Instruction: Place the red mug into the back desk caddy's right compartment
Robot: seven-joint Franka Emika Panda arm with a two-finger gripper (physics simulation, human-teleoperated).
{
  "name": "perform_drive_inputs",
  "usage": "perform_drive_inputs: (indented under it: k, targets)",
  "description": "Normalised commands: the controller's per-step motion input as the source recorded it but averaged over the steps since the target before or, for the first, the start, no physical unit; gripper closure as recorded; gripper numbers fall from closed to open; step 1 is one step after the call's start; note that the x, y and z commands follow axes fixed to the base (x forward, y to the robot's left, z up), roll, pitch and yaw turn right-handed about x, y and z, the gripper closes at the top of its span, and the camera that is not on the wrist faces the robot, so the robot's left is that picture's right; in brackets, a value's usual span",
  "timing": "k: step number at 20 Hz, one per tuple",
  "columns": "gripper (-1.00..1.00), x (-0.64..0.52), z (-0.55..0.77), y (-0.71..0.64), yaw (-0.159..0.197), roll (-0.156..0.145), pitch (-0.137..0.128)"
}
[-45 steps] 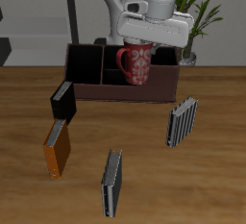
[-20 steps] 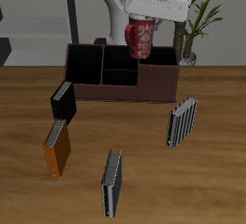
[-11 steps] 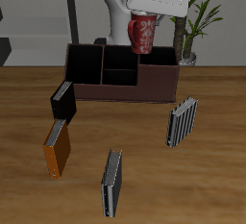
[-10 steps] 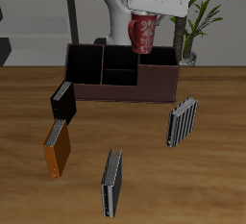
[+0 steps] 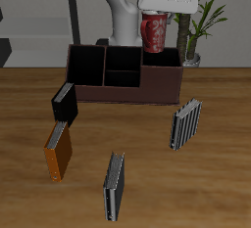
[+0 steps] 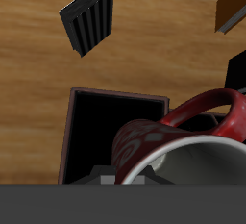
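Observation:
My gripper (image 5: 157, 15) is shut on the red mug (image 5: 155, 33), a red speckled mug, and holds it in the air above the back desk caddy (image 5: 125, 75). The mug hangs over the caddy's right compartment (image 5: 162, 72), the wide brown-walled end cell. In the wrist view the red mug (image 6: 154, 143) fills the frame close to the camera, its white inside and loop handle showing, with the dark open cell (image 6: 101, 132) below it. My fingertips are mostly hidden by the mug.
Several books lie or stand on the wooden table: a striped dark book (image 5: 185, 122) beside the caddy, a grey one (image 5: 115, 186) near the front edge, an orange one (image 5: 58, 152) and a black one (image 5: 63, 102). A potted plant (image 5: 201, 17) stands behind the caddy.
The mug has been lifted from in front of the caddy and has moved back and sideways, now hanging over the wide end cell. It has stayed upright.

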Motion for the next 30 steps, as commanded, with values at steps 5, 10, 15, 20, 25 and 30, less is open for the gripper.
perform_drive_inputs:
  k: [5,10,15,20,25,30]
  targets:
    - [1.0,-0.03,-0.09,0.23,0.002,0.035,0.024]
    - [1.0,0.01,-0.08,0.08,0.006,0.003,-0.001]
    - [1.0,0.03,-0.22,0.05,-0.003,0.007,0.036]
    - [1.0,0.01,-0.18,0.01,-0.017,0.005,0.024]
    - [1.0,0.03,-0.29,0.05,-0.005,0.022,0.038]
    - [1.0,0.08,-0.31,-0.04,-0.008,-0.002,0.047]
